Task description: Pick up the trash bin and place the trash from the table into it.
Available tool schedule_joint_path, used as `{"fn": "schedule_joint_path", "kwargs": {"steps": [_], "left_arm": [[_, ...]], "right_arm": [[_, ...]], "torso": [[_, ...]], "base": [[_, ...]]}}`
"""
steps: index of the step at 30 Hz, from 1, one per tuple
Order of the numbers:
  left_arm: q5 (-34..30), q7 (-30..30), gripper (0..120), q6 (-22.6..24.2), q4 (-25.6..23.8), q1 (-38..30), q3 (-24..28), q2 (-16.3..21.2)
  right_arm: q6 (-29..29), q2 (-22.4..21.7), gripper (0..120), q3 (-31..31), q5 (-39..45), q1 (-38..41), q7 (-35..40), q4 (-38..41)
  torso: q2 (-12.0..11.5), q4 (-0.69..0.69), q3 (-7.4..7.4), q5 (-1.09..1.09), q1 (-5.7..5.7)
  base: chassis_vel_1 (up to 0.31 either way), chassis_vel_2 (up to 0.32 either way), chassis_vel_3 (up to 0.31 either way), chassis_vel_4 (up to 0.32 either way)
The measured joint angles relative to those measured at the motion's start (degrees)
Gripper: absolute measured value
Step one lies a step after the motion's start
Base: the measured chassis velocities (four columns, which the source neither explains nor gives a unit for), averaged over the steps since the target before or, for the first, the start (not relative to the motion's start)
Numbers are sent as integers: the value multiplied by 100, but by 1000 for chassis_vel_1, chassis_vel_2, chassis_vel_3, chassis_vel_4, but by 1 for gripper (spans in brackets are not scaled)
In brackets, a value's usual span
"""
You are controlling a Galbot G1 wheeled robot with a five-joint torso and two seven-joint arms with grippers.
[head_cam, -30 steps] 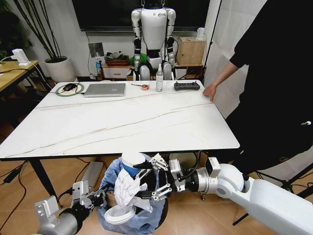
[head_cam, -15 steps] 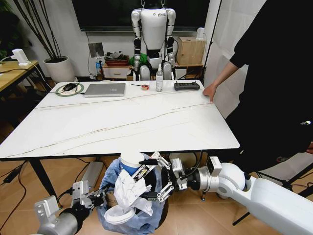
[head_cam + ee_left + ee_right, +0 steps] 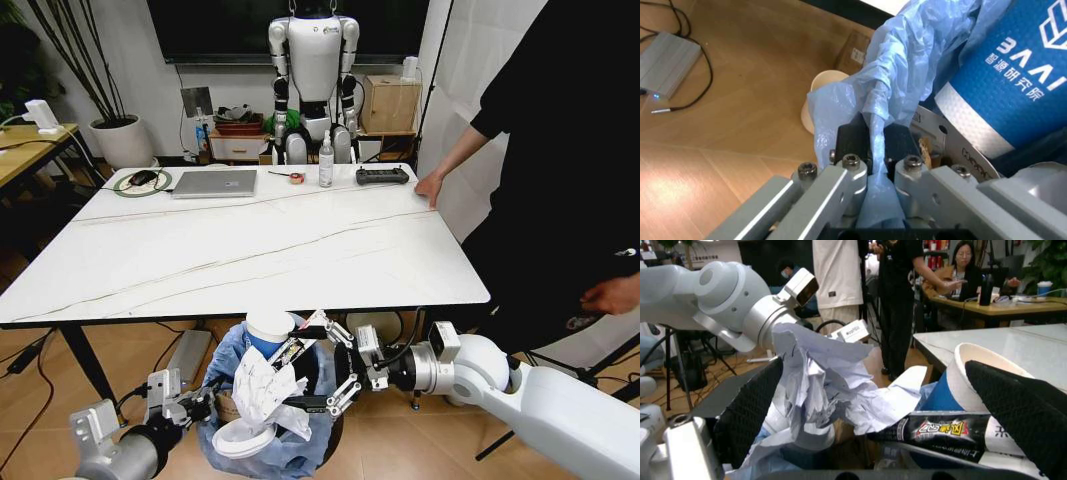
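Keeps the trash bin point(image 3: 270, 440) hanging below the near edge of the table point(image 3: 250, 250), with the left gripper point(image 3: 875, 150) clamped on a fold of its light-blue bag liner point(image 3: 907, 65). Has pulled the right gripper point(image 3: 338, 362) back a little from the bin's mouth over the last second, jaws spread wide, gripping nothing. Leaves a dark pen box point(image 3: 937, 430) lying against the blue paper cup point(image 3: 268, 335), beside the crumpled tissue point(image 3: 262, 392) and white lid point(image 3: 243, 438). Looks like the drop is made; no litter visible on the tabletop, so probably near done.
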Motion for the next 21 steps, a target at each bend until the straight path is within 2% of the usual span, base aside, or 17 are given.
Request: {"fn": "schedule_joint_path", "kwargs": {"steps": [21], "left_arm": [[28, -6, 0, -2, -8, 48, -41, -65]], "right_arm": [[109, -484, 100, 370, -83, -301, -179, 123]], "torso": [[0, 0, 0, 1, 0]], "base": [[0, 0, 0, 0]]}}
